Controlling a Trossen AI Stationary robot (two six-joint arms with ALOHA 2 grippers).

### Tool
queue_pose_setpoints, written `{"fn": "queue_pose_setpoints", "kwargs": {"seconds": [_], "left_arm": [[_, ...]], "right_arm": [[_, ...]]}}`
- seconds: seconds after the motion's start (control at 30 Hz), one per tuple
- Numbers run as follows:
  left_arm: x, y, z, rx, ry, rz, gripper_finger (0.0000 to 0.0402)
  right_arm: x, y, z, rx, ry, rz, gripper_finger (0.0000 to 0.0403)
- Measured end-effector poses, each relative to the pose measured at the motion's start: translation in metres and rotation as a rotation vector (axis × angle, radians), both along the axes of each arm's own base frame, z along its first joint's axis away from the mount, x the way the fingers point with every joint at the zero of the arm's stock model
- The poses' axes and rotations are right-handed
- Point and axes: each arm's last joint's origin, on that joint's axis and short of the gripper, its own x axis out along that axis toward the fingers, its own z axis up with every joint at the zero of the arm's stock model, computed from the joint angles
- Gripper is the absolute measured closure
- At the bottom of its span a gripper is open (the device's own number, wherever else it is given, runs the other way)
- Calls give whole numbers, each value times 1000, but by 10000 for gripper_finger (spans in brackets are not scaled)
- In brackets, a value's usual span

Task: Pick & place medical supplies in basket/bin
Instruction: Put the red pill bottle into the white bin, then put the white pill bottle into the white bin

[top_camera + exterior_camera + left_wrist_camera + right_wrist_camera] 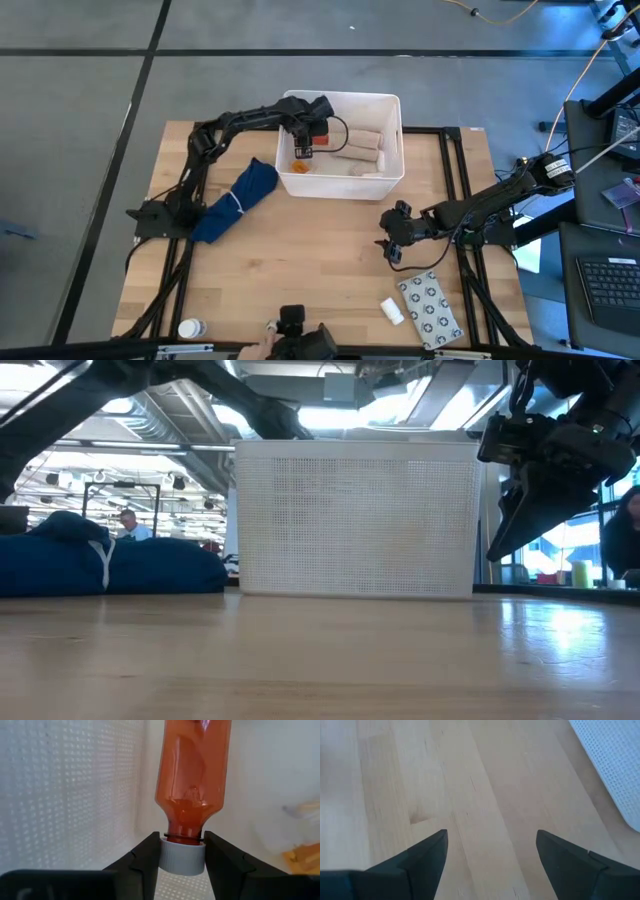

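Between the dark fingers of the left gripper (181,857) sits an orange-red translucent bottle (192,775) with a white cap (182,858). Around it stands the white bin (390,110), its walls dotted with a fine perforated grid. Beige rolls (362,145) lie just beside that gripper. Under the black right gripper (491,851) spreads the pale wooden table (470,790), streaked with grain. Near it lies a grey packet (430,305) patterned with dark rings, beside a small white tube (391,311). A deep blue cloth (238,200) carries a white cord.
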Motion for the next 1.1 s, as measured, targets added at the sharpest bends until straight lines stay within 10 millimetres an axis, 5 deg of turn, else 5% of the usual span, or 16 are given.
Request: {"fn": "queue_pose_setpoints", "kwargs": {"seconds": [0.47,0.67,0.93,1.1], "left_arm": [[-1,0,2,50,24,28,202],[-5,-15,45,171,-11,5,203],[-16,-95,146,115,-391,-167,223],[-8,-167,172,-42,-555,-413,226]], "right_arm": [[7,9,6,218,-55,112,99],[11,10,15,221,-55,111,99],[10,7,22,189,18,16,99],[4,4,18,211,94,-94,99]]}}
